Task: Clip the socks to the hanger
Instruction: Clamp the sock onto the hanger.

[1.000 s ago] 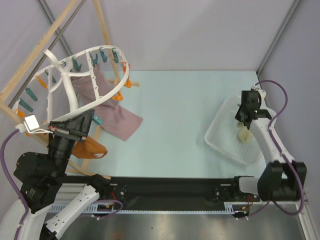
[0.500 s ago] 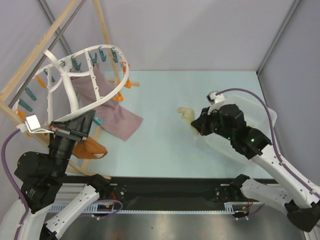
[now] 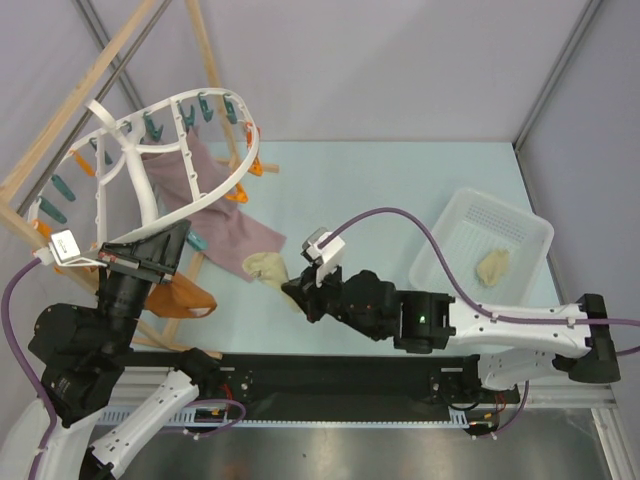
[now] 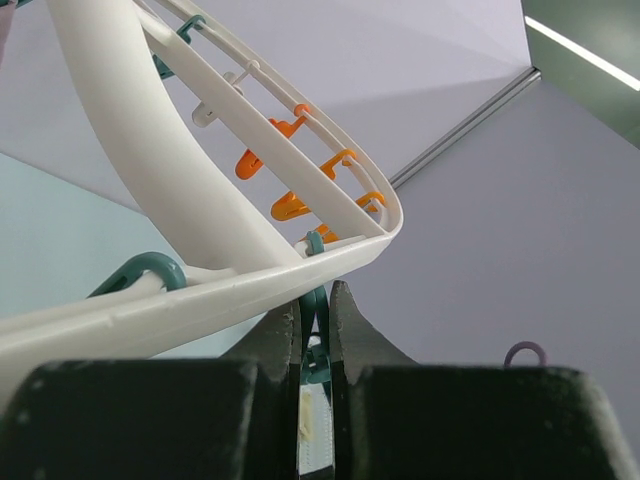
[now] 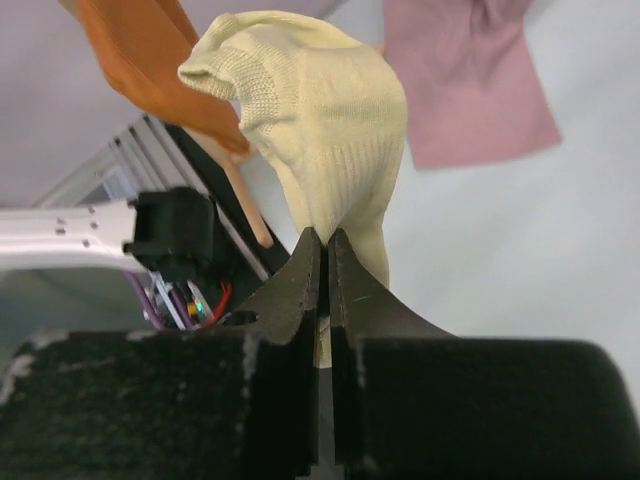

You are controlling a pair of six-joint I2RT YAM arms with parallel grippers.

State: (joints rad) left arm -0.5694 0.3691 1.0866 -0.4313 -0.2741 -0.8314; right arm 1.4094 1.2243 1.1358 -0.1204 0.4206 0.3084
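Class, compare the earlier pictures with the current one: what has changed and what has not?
The right gripper, shut on one sock, swung left from the white basket across the table toward the hanger. Unchanged: the left gripper stays shut on the hanger's teal peg; a second sock lies in the basket.

No text, label, brand, number or sign is showing clearly enough to be read in any view. The hanger (image 3: pixel 140 190) and the basket (image 3: pixel 490 222) are showing only plain plastic.
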